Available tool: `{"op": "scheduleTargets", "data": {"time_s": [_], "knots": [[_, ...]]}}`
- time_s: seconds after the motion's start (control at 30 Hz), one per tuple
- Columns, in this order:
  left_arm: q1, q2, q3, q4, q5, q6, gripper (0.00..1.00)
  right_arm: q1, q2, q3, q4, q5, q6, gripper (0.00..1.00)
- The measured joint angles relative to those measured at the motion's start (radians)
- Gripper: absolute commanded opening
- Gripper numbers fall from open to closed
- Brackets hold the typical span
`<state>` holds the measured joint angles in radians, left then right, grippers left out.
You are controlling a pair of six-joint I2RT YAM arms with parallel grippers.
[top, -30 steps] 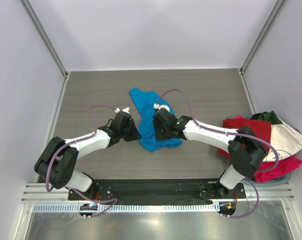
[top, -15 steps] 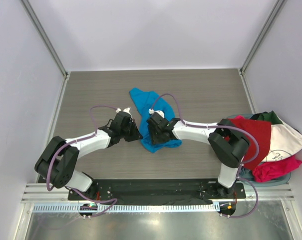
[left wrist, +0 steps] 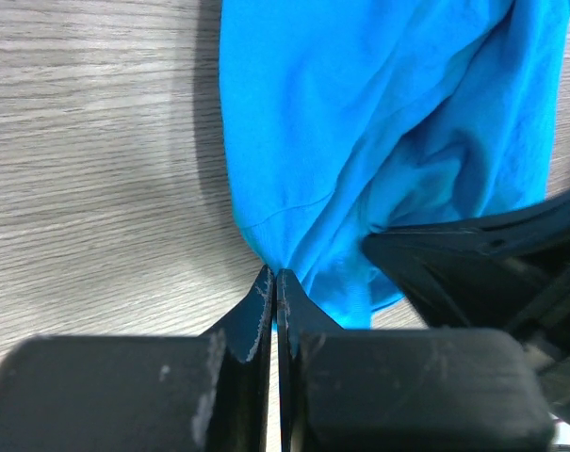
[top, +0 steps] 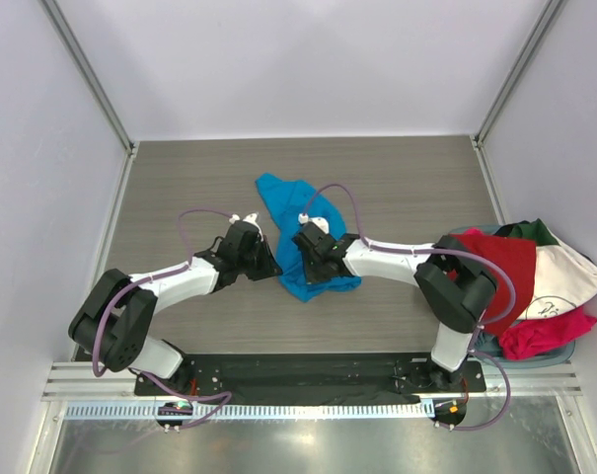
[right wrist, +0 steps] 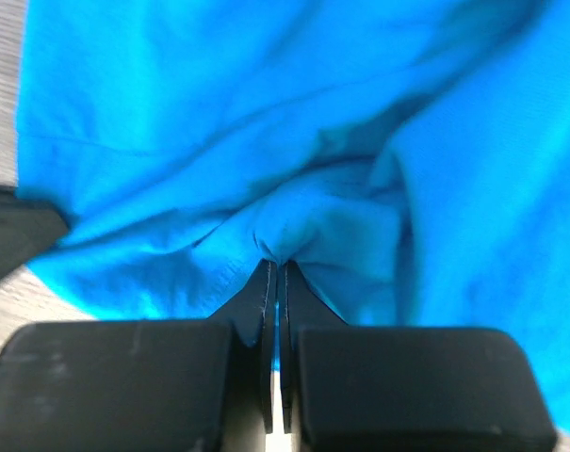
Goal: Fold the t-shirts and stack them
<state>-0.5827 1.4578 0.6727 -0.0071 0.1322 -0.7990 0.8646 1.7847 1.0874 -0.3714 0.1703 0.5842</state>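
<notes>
A bright blue t-shirt point(top: 296, 205) lies crumpled in the middle of the table, and fills the left wrist view point(left wrist: 379, 141) and the right wrist view point(right wrist: 294, 122). My left gripper point(top: 274, 269) is shut on the shirt's left near edge point(left wrist: 274, 273). My right gripper point(top: 308, 267) is shut on a pinch of the blue cloth point(right wrist: 278, 262) near the shirt's near end. The two grippers sit close together, the right one showing as a dark shape in the left wrist view. Red point(top: 505, 267), dark green point(top: 533, 233), white point(top: 564, 276) and magenta point(top: 545, 331) shirts lie heaped at the right.
The heap of shirts sits on a bluish tray point(top: 559, 353) at the table's right edge. White walls with metal posts point(top: 91, 79) enclose the wooden table point(top: 189, 178) on three sides. The arms' black base plate point(top: 298, 375) runs along the near edge.
My right gripper has come down onto the blue shirt and shut. The left arm has stayed put.
</notes>
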Motion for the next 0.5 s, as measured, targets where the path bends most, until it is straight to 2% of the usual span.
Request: {"op": "scheduleTargets", "data": {"time_s": [0.23, 0.5], "knots": [[0.008, 0.000, 0.000, -0.014, -0.015, 0.004, 0.00, -0.061, -0.180, -0.038, -0.063, 0.008, -0.005, 0.01], [0.120, -0.006, -0.010, -0.017, 0.007, -0.016, 0.00, -0.285, -0.438, -0.026, -0.135, -0.008, -0.055, 0.01]]}}
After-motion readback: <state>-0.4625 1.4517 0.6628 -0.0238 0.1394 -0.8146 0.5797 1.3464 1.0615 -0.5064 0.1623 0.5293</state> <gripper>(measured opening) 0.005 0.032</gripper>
